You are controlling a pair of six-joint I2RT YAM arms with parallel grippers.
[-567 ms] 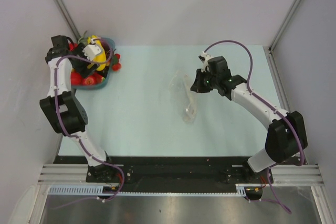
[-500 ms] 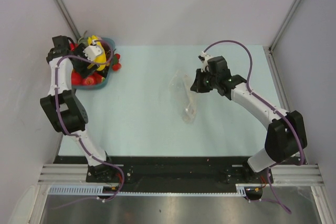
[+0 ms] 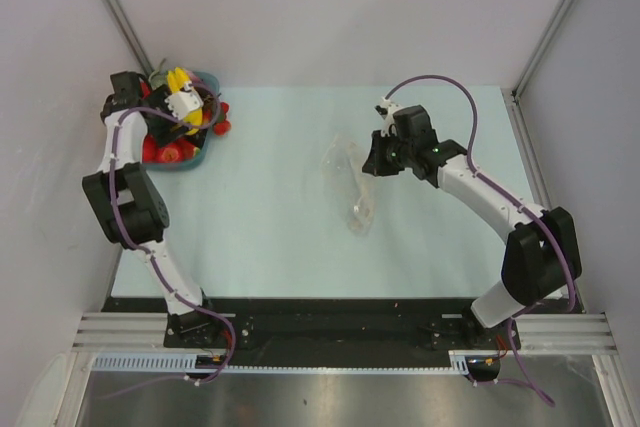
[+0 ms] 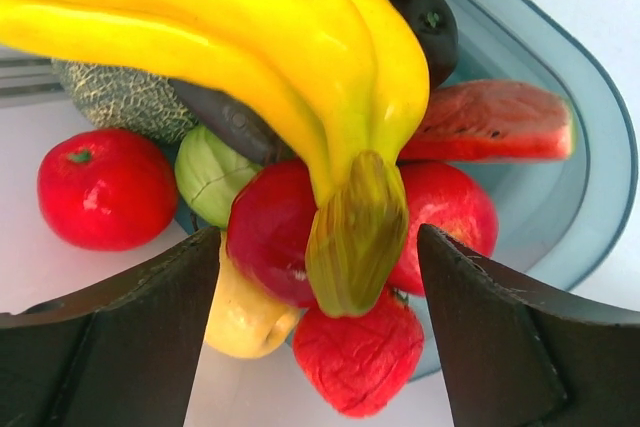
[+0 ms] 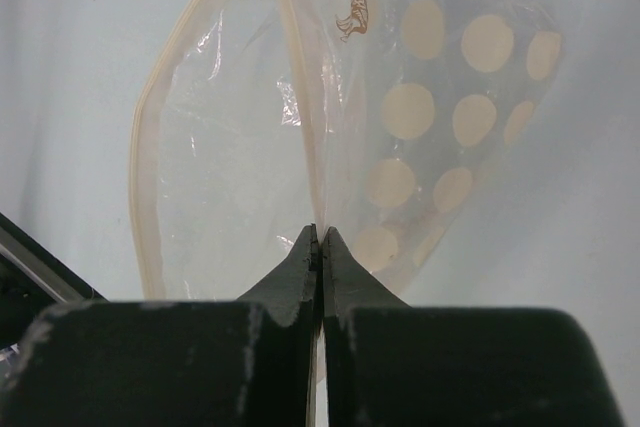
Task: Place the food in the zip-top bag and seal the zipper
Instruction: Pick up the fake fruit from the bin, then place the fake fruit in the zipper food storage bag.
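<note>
Above mid-table point(image 3: 250, 237), the zip-top bag point(image 3: 349, 187) is hanging crinkled, pale dots showing on one side. The right gripper point(image 5: 320, 239) is pinching the zipper point(image 5: 298, 117), jaws pressed tight together on the whitish strip. Farther back, in the far-left corner, the food point(image 4: 270, 237) is sitting heaped in the blue basket point(image 4: 600, 177), with a couple of red pieces just outside it. The left gripper point(image 4: 320, 247) is hanging over the heap with its fingers spread wide. The stem end of the yellow banana bunch point(image 4: 250, 27) is sitting between them, touching neither.
</note>
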